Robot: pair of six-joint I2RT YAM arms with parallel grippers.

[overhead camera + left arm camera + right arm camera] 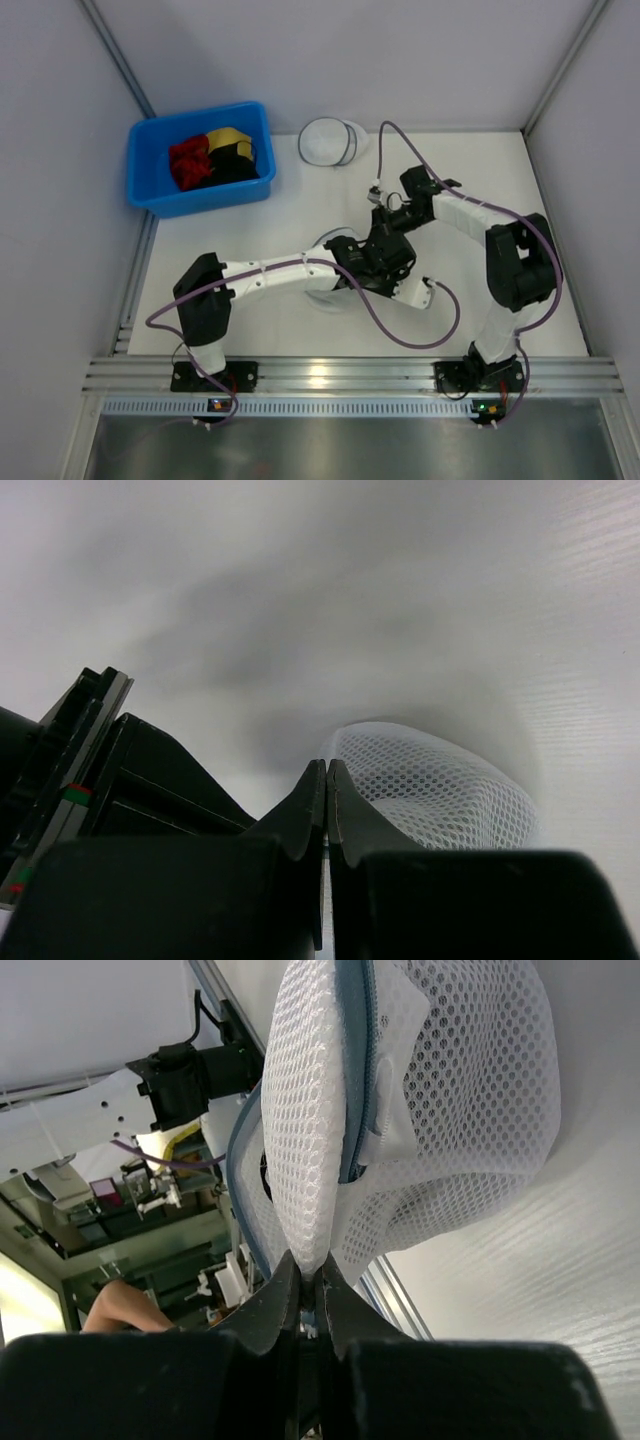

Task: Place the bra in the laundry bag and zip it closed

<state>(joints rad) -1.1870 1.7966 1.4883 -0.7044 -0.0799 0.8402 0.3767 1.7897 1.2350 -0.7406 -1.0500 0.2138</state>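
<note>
1. A white table (pixel 300 200) is boxed in by pale walls. A blue bin (pixel 150 205) of garments sits at the far left, and a round white mesh case (pixel 325 140) at the far centre. Both arms meet mid-table.
2. The right gripper (pixel 305 1275) is clamped on the rim of the laundry bag (pixel 450 1110), holding it up on edge.
3. The bag stands straight ahead of those fingertips, its long axis running away from them. The zip (pixel 355 1080) runs the same way, and the two halves gape near the jaws.
4. The left gripper (pixel 327 770) is pressed shut, with mesh just beyond and to the right of its tips. Whether it pinches any cannot be told.
5. The bra cannot be made out with certainty; a dark patch inside the gap may be it.
6. Judging by this, closing the zip means a pull along that same axis while the right arm anchors the rim.
</note>
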